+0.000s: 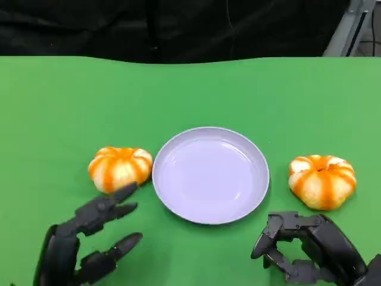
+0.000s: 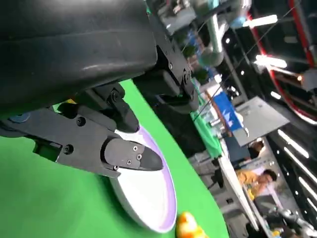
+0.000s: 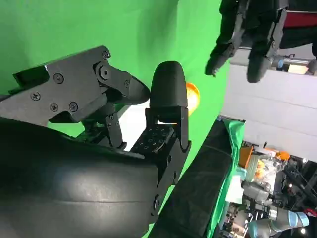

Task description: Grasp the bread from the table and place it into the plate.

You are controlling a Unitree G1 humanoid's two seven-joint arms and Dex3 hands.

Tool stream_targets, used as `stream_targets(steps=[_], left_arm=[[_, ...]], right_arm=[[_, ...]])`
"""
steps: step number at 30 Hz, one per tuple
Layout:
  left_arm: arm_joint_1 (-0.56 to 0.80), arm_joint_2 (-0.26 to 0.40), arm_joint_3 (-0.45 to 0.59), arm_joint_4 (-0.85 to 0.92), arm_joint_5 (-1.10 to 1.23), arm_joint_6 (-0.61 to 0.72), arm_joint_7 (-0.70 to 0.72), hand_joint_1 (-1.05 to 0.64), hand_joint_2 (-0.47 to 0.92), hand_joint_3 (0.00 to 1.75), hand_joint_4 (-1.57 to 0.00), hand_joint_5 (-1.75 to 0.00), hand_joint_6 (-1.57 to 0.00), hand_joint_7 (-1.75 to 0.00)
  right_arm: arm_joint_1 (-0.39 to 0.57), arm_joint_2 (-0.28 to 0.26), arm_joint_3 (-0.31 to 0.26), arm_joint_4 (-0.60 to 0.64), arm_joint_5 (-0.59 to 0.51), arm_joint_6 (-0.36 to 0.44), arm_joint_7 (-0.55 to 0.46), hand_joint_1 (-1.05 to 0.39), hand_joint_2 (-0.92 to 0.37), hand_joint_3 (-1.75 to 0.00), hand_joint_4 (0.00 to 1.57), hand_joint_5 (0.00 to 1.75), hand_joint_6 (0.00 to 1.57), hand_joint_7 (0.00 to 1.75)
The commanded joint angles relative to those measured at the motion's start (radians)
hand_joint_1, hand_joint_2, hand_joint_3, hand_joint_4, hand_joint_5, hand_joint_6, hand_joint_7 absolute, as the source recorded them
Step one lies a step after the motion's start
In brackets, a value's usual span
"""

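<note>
Seen from the head view: a green surface (image 1: 59, 101) with a pale lilac plate (image 1: 211, 174) at centre, nothing lying in it. Just to the plate's left, a pumpkin-shaped bread (image 1: 119, 167), orange-striped, resting on the green cloth, almost touching the plate's rim. To the plate's right, a little apart from the rim, a second bread (image 1: 322, 181) of the same kind.

Low at the near left, the left robot hand (image 1: 89, 238): fingers spread wide and holding nothing, the upper fingers (image 1: 116, 201) reaching toward the left bread, the foremost tip right at its near edge; cannot tell whether touching or just short. Lower finger stretched out toward the plate, well clear of it, above bare cloth.

Low at the near right, the right robot hand (image 1: 312, 247): fingers curled inward, nothing held, sitting near the second bread but apart from it.

From the left wrist view: a black fingertip (image 2: 131, 156) over the plate's (image 2: 153, 198) near side, and a bit of orange bread (image 2: 187, 225) beyond the rim.

From the right wrist view: black fingers (image 3: 168, 94) bent before the green cloth, a sliver of white plate (image 3: 132, 119) and a small orange patch of bread (image 3: 191, 96) behind them, the other robot hand (image 3: 247, 34) farther off.
</note>
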Motion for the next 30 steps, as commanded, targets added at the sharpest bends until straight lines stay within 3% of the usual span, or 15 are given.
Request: stream_targets(steps=[1,9,21,25,30], left_arm=[[-0.033,0.038,0.036,0.003,0.052,-0.018,0.052,-0.48,0.92,0.15,-0.71,0.0,-0.53,0.0],[-0.081,0.09,0.076,-0.003,0.181,-0.001,0.151,-0.54,0.92,0.12,-0.67,0.0,-0.55,-0.01],[-0.085,0.104,0.058,0.005,0.201,-0.002,0.194,-0.54,0.92,0.11,-0.66,0.0,-0.55,0.0],[-0.186,0.206,0.029,-0.033,0.547,0.152,0.391,-0.59,0.92,0.06,-0.61,0.0,-0.61,-0.02],[-0.225,0.243,-0.049,-0.005,0.613,0.229,0.479,-0.66,0.9,0.02,-0.54,0.0,-0.64,-0.01]], right_arm=[[-0.006,-0.016,-0.012,-0.002,0.003,-0.01,-0.005,-0.09,-0.72,-0.8,0.75,1.56,0.83,1.12],[-0.004,-0.013,-0.012,-0.001,0.009,-0.011,-0.002,-0.1,-0.71,-0.81,0.75,1.56,0.83,1.11],[-0.004,-0.013,-0.012,-0.001,0.009,-0.011,-0.002,-0.1,-0.71,-0.81,0.76,1.55,0.83,1.11],[0.001,-0.011,-0.009,-0.011,0.01,-0.001,-0.002,-0.08,-0.71,-0.81,0.76,1.56,0.83,1.11],[0.004,-0.011,-0.009,-0.015,0.008,0.005,-0.005,-0.08,-0.7,-0.82,0.76,1.56,0.83,1.11]])
